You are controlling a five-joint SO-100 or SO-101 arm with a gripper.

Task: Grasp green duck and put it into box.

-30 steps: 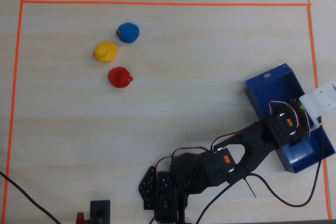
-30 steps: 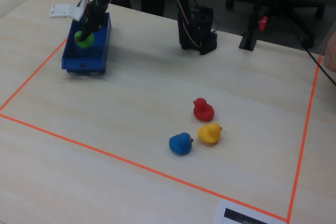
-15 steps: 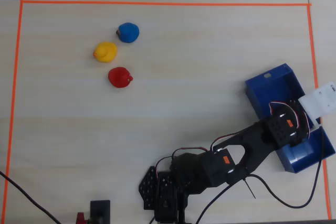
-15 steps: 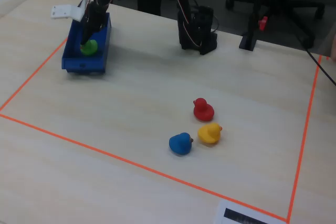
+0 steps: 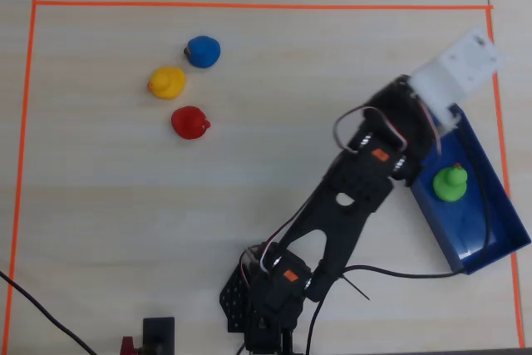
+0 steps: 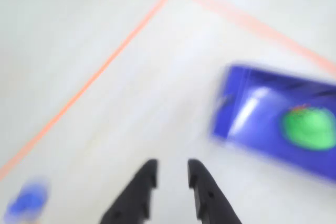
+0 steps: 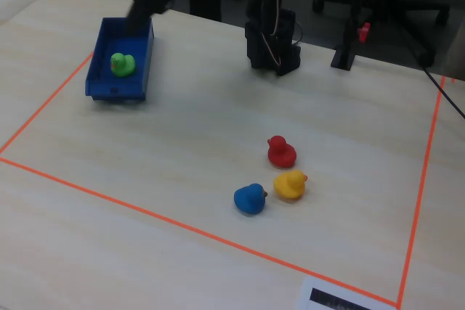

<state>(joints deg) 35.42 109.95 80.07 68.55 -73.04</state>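
The green duck (image 5: 451,182) sits upright inside the dark-blue box (image 5: 490,251) at the right edge of the taped area. It also shows in the fixed view (image 7: 121,63) and, blurred, in the wrist view (image 6: 310,127). My gripper (image 6: 172,169) is nearly closed and empty, with a narrow gap between its black fingers. It hangs over bare table to the left of the box (image 6: 247,108) in the wrist view. In the overhead view the white wrist mount (image 5: 461,64) hides the jaws, above the box's far short end.
A blue duck (image 5: 203,51), a yellow duck (image 5: 166,82) and a red duck (image 5: 189,122) stand together at the upper left. Orange tape (image 5: 249,4) borders the work area. The arm's base (image 5: 266,297) stands at the bottom centre, with cables beside it.
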